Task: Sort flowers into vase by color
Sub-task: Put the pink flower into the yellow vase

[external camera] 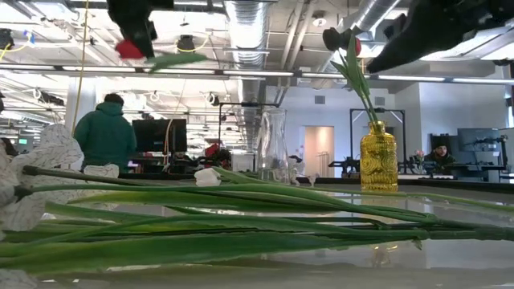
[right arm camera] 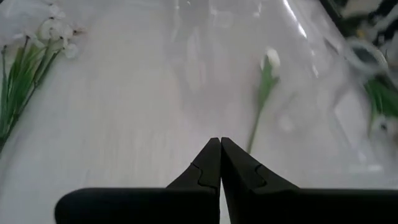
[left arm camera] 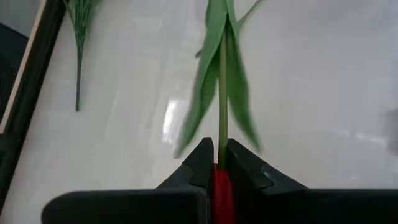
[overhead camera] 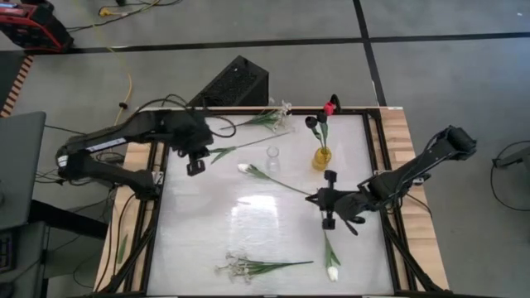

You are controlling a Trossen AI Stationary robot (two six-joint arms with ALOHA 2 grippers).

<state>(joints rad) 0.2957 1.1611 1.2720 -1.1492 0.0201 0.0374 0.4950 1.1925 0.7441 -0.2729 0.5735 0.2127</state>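
My left gripper (overhead camera: 195, 164) hangs over the table's far-left part, shut on a red tulip (left arm camera: 222, 186). That tulip's green stem (overhead camera: 252, 144) reaches toward the clear vase (overhead camera: 273, 153). A yellow vase (overhead camera: 321, 157) holds a dark purple bloom (overhead camera: 312, 122) and a red bloom (overhead camera: 329, 108). White tulips lie flat on the table at the centre (overhead camera: 247, 170) and the near right (overhead camera: 332, 270). White blossom sprigs lie at the near edge (overhead camera: 238, 266) and the far edge (overhead camera: 277, 116). My right gripper (overhead camera: 313, 197) is shut and empty, near the stem end of the centre white tulip (right arm camera: 267, 62). My left gripper pinches the red tulip between its two fingers where the stem (left arm camera: 222, 134) meets the bloom. The red bloom (left arm camera: 222, 190) sits back between the fingers. The stem and leaves run straight ahead, along the fingers. The flower is roughly level and lifted clear of the table (external camera: 173, 58).
The white table top (overhead camera: 207, 232) is framed by black rails (overhead camera: 374, 149) on a wooden base. A black box (overhead camera: 236, 83) stands past the far edge. A white tulip lies between the arms at mid-table. A person in a green jacket (external camera: 104, 132) stands in the room behind.
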